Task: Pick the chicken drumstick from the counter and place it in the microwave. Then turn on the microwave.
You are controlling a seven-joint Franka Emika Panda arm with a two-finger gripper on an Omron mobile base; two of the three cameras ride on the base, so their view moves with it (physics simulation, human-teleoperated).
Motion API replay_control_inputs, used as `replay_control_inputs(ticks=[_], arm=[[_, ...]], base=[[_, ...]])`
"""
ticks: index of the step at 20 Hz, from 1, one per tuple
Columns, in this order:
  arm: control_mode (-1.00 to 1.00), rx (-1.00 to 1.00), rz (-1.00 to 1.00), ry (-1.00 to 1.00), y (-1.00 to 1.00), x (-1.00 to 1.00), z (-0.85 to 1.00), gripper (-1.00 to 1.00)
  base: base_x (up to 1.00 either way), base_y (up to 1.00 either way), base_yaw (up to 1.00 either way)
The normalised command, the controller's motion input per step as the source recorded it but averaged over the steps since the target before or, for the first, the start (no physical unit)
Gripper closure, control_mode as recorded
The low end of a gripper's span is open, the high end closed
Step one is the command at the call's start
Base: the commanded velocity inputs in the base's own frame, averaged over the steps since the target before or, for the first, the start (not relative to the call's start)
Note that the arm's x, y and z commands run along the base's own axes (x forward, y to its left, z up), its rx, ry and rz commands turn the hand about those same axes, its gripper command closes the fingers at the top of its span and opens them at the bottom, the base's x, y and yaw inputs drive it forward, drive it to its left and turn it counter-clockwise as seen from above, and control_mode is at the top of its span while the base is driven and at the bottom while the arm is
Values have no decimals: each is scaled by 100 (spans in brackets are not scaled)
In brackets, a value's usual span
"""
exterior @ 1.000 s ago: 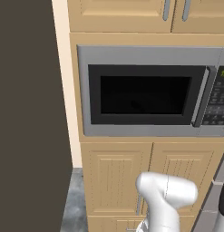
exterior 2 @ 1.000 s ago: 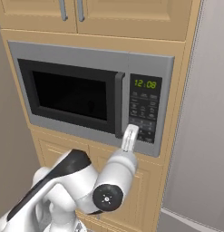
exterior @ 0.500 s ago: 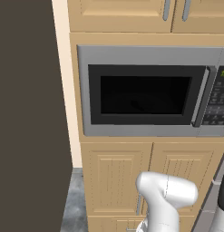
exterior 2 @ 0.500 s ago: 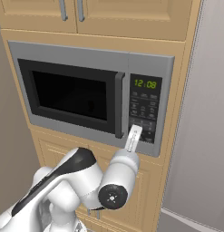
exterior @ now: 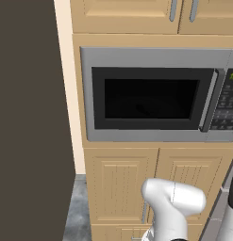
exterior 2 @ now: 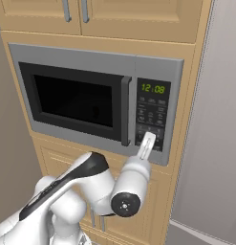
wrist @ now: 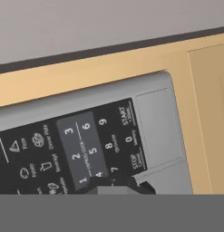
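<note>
One microwave (exterior 2: 95, 100) stands door-closed, its inside unreadable, while the closed claw (exterior 2: 147, 143) points at its keypad (wrist: 81, 149).

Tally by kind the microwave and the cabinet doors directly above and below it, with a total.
microwave: 1
upper cabinet doors: 2
lower cabinet doors: 2
Total: 5

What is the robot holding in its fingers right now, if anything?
Nothing. The fingers are shut together with nothing between them, pointing at the lower part of the keypad on the microwave, whose door is closed.
</note>
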Motion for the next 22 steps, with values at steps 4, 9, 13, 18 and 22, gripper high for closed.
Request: replay_control_inputs(ticks=[4,9,13,18,22], arm=[[-100,6,0,0,-8,16,-11,100],[-100,6,0,-1,-8,15,-11,100],[-100,6,0,0,-9,14,-10,100],[-100,5,0,0,-8,15,-10,100],[-100,6,0,0,-11,17,-9,100]], base=[[0,0,0],[0,0,0],[0,0,0],[0,0,0],[0,0,0]])
